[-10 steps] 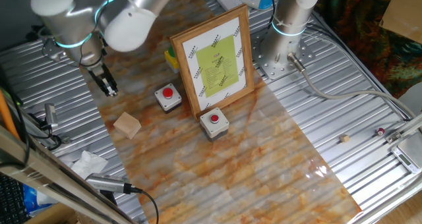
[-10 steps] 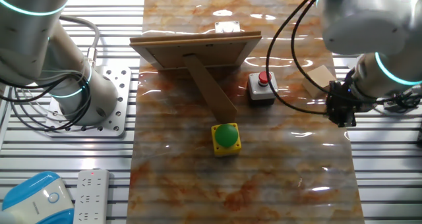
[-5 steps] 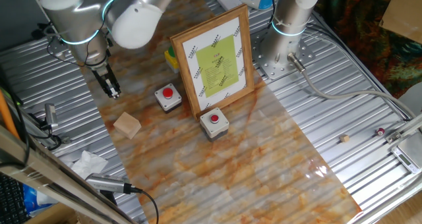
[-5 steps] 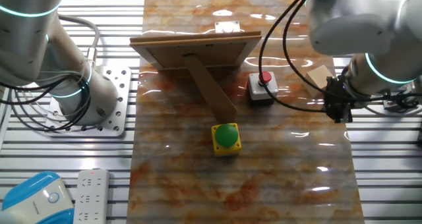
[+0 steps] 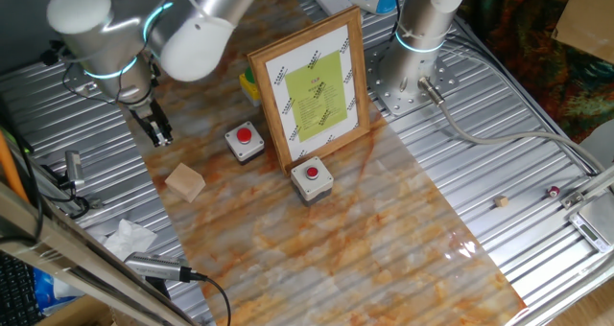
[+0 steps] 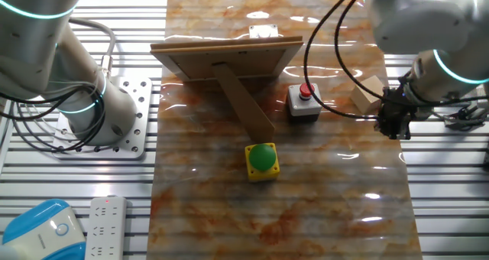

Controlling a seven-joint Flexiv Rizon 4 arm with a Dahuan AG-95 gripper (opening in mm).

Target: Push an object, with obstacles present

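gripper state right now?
Gripper: shut, fingers together, holding nothing; it hovers clear of the cube.

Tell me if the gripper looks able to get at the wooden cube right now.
Probably yes. The gripper hangs just beyond the wooden cube with bare mat between them; the button boxes and picture frame stand off to the side.

One wooden cube (image 5: 185,183). Two grey boxes with red buttons (image 5: 245,141) (image 5: 312,179). One yellow box with a green button (image 6: 262,160). One framed picture (image 5: 314,86). One claw (image 5: 157,132). One crumpled tissue (image 5: 128,238).
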